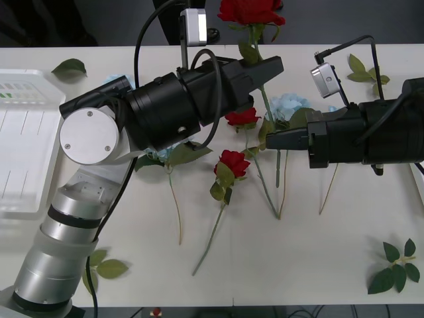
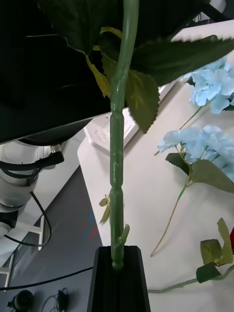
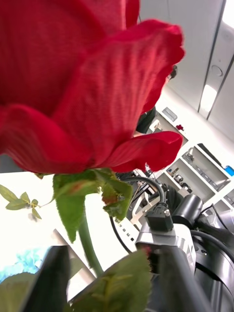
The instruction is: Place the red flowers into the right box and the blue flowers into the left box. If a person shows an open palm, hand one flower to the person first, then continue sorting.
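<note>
Currently mid-handover: left gripper (image 1: 268,66) opening and right gripper (image 1: 275,139) clamped on red rose (image 1: 250,10) stem, likely transferring toward right box.

Woven cloth petals on the raised red rose (image 3: 87,83), weave showing, faint sheen. Its stem (image 2: 117,161) is smooth moulded plastic, seams visible. Beside that rose, the left arm's housing (image 1: 185,106) is satin black, its elbow cap (image 1: 89,136) brushed metal. The white surface (image 1: 298,258) looks matt and smooth; the left box (image 1: 23,156) is translucent ribbed plastic.
</note>
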Controlling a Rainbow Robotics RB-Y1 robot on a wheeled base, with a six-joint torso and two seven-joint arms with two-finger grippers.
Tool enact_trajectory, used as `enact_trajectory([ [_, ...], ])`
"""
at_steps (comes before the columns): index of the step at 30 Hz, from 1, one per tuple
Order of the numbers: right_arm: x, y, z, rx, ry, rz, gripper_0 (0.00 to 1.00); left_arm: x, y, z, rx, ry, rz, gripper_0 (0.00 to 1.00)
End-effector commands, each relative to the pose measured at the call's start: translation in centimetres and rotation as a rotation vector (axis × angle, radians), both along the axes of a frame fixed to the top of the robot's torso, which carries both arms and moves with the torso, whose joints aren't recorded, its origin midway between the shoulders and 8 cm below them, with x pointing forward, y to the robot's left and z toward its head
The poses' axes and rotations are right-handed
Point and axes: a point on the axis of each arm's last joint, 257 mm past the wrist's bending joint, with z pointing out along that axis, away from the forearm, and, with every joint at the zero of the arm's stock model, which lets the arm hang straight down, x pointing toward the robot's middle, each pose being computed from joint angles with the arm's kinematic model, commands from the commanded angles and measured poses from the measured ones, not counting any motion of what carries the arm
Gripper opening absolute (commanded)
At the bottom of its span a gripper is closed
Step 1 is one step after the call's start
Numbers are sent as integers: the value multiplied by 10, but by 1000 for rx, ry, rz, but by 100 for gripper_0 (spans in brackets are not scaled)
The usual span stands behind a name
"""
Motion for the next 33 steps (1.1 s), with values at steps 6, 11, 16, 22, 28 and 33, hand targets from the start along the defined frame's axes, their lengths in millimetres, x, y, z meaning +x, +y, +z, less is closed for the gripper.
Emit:
enact_trajectory([
  [6,4,0,25,24,-33,-5,0,-4,47,-19,125,7,-35,100],
  [11,15,-38,24,-59,-54,-65,0,-3,100,-47,277,37,-35,100],
  [16,25,-98,17,-197,-30,-176,0,6,164,-82,482,98,30,100],
  [22,31,-180,-2,-369,79,-378,0,23,246,-139,758,267,191,100],
  [28,41,-274,-31,-579,197,-675,0,50,328,-186,1008,374,454,100],
  [33,36,-345,-51,-713,322,-900,0,69,368,-211,1066,436,602,100],
])
